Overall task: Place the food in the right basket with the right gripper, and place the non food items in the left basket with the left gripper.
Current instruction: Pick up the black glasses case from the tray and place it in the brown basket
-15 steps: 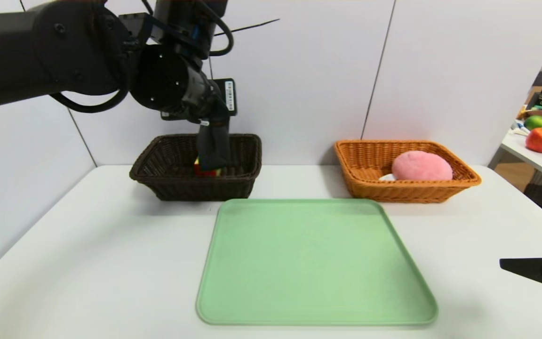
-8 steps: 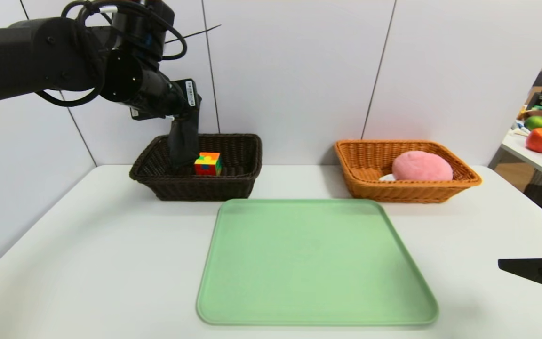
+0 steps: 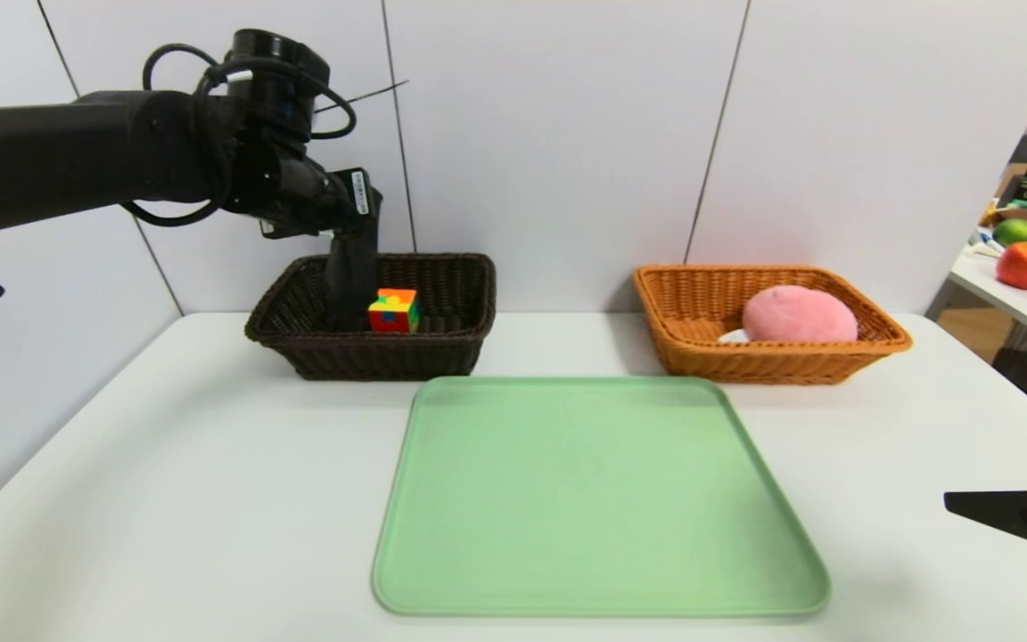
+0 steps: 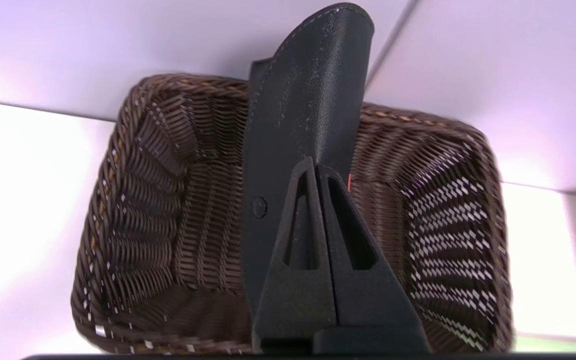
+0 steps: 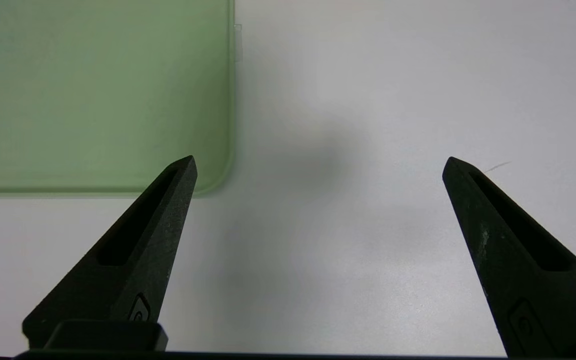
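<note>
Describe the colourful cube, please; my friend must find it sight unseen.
Find the dark brown basket against the back wall. Inside sits a small cube, orange and yellow on top; its bright colours distinguish it from the black case beside it.

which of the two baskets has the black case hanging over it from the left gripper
The dark brown basket, on the robot's left: the left gripper grips the black case there. The orange-brown basket holds a pink plush thing.

On the white worktop (image 3: 210,499) there is a green tray (image 3: 603,499). Behind it stand two baskets, a dark brown one (image 3: 389,357) and an orange one (image 3: 772,364).
</note>
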### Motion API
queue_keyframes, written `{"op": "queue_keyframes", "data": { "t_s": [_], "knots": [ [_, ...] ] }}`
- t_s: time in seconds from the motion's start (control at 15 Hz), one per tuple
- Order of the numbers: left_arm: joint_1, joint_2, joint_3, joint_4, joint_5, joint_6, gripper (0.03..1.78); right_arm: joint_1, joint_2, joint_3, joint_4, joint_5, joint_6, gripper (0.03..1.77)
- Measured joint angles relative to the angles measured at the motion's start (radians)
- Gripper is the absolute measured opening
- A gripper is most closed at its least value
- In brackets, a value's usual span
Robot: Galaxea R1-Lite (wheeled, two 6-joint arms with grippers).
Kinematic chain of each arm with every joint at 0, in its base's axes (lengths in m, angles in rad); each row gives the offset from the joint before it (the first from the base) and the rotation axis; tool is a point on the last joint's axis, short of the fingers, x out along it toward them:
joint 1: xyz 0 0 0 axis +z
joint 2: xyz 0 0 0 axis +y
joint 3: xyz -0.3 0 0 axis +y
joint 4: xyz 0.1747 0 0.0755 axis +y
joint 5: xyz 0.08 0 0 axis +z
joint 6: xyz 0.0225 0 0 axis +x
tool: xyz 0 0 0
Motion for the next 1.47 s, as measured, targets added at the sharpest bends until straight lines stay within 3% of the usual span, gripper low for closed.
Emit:
{"op": "queue_keyframes", "data": {
  "t_s": [0.4,0.6,0.73,0.87,1.07,1.47],
  "knots": [
    [0.008,0.038,0.000,-0.008,0.004,-0.041,0.04,0.000,-0.002,0.007,0.000,0.000,0.000,1.70],
    [0.000,0.034,0.000,-0.003,0.050,-0.153,0.04,0.001,-0.002,0.007,0.000,0.000,0.000,1.70],
    [-0.008,0.032,0.000,-0.003,0.089,-0.174,0.04,0.001,-0.001,0.006,-0.001,0.000,-0.003,1.70],
    [-0.013,0.030,0.001,0.000,0.089,-0.166,0.04,0.002,-0.002,0.007,0.000,0.000,-0.001,1.70],
    [-0.013,0.028,0.006,0.005,0.087,-0.046,0.04,0.001,-0.005,0.011,0.001,0.000,0.000,1.70],
    [-0.034,0.016,0.006,-0.008,0.018,0.396,0.04,0.001,-0.009,0.022,0.000,0.000,0.000,1.70]
  ]
}}
